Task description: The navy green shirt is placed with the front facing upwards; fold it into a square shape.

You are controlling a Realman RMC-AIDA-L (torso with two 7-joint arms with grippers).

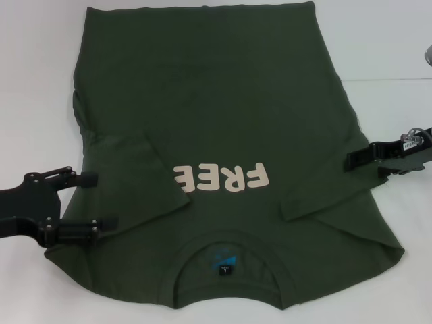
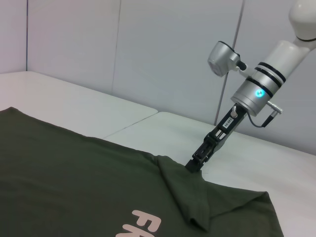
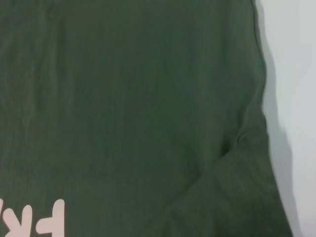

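The navy green shirt lies flat on the white table, front up, collar nearest me and hem at the far side. Its cream lettering is partly covered by the left sleeve, which is folded inward. The right sleeve is also turned in. My left gripper is open at the shirt's left edge, one finger on each side of the sleeve area. My right gripper is at the right edge. In the left wrist view this right gripper is open at a raised ridge of the shirt. The right wrist view shows the shirt and some white table.
The white table extends past the shirt on both sides, with a seam line at the far right. A pale wall stands behind the table's far edge.
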